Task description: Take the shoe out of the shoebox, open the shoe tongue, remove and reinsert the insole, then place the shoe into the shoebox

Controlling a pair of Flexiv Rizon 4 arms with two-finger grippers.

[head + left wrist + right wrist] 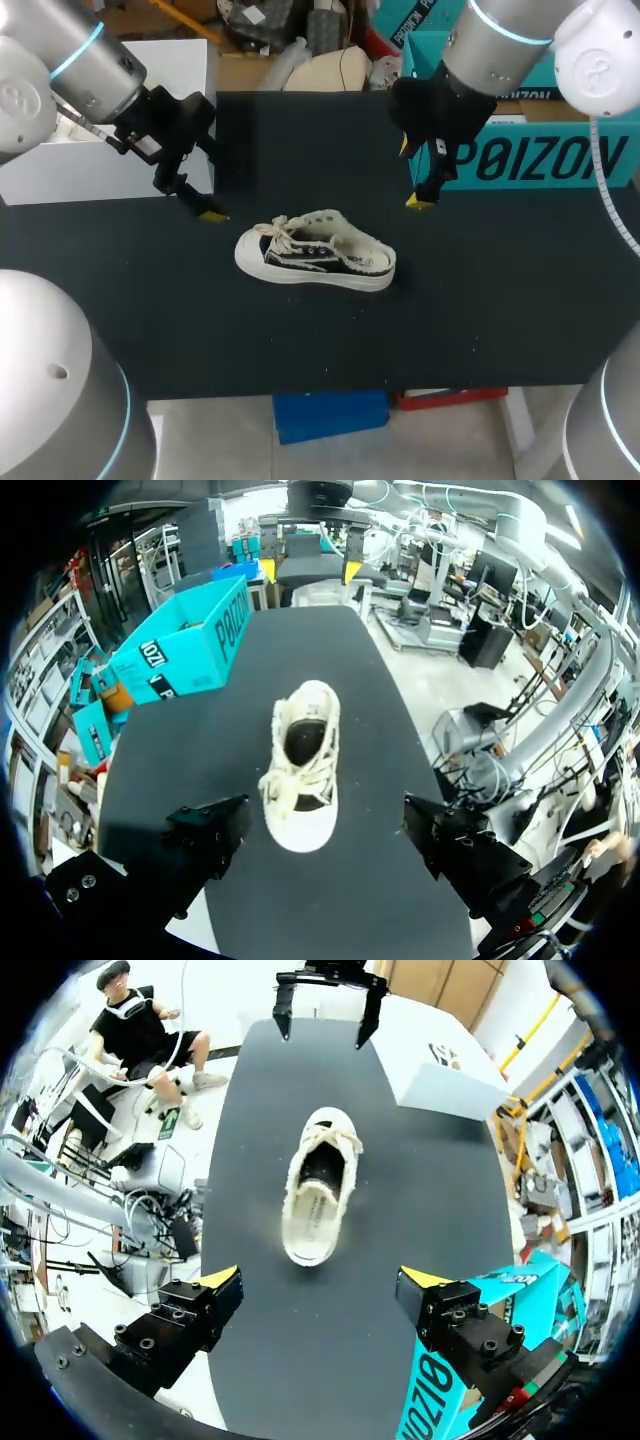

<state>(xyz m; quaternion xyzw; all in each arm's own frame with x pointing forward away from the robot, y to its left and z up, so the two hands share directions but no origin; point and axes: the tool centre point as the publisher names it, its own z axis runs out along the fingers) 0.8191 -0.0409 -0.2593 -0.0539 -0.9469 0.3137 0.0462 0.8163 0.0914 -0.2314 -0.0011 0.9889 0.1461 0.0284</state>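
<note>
Fingers [210, 830] of the left gripper [191, 200] are seen spread wide, and nothing is gripped by them. In the left wrist view the toe of the shoe [301, 765] is found just ahead of the gap between the two fingers, untouched by either. From the head view the gripper is seen to hang over the table [500, 300] near the toe and to its left, apart from it.

The right gripper [410, 174] is likewise held open, its yellow tips set well apart and nothing clasped between them. In the right wrist view the heel is placed ahead of the fingers and roughly in line with the gap between them, with bare black tabletop left between heel and fingertips. From the head view this gripper is seen above the table, beyond the heel and to its right, clear of it.

The shoe is set upright on its sole near the middle of the table, out of the box, with the toe turned toward the left arm and the heel toward the right arm. White canvas, dark side panels and tied pale laces can be made out, and the opening is seen as a dark hollow.

Farther off, the teal shoebox [540, 155] is placed at the far right corner of the table, behind the right gripper and well apart from the shoe.
</note>
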